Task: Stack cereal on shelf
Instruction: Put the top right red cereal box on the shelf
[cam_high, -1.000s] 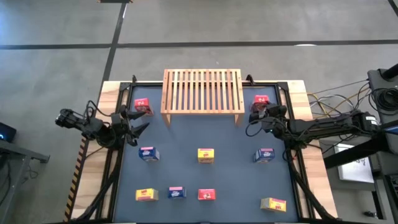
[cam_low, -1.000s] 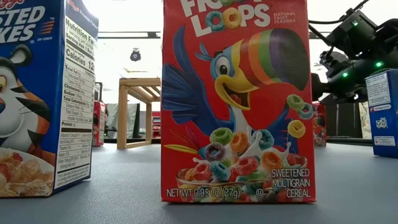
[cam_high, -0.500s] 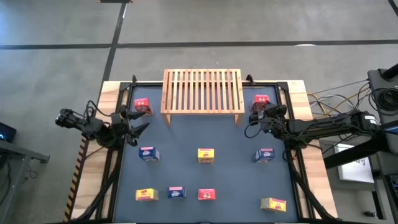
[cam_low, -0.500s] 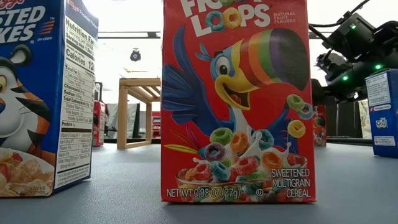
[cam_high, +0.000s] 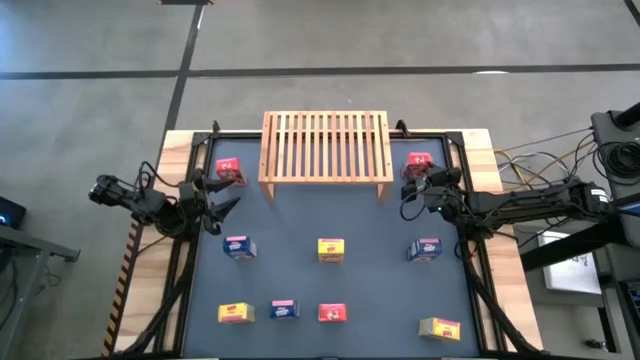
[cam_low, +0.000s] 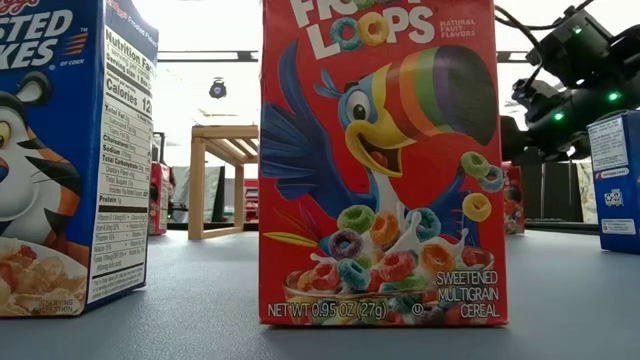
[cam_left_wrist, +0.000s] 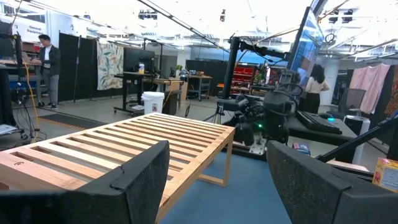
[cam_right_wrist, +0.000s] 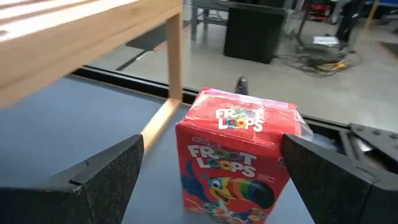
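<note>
While almost nothing has moved in the last second, the left gripper (cam_high: 222, 197) waits open near a red box (cam_high: 229, 169), the shelf (cam_high: 325, 146) holds no cereal, and the right gripper (cam_high: 408, 199) hangs open around another red box (cam_right_wrist: 239, 157).

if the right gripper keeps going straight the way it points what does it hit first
Most likely the red Froot Loops box beside the shelf's leg: it stands upright, off-centre between the open right gripper's fingers, toward the right one.

Robotics lab: equipment racks (cam_left_wrist: 245, 62), monitors (cam_left_wrist: 311, 43), cables (cam_right_wrist: 317, 56).
</note>
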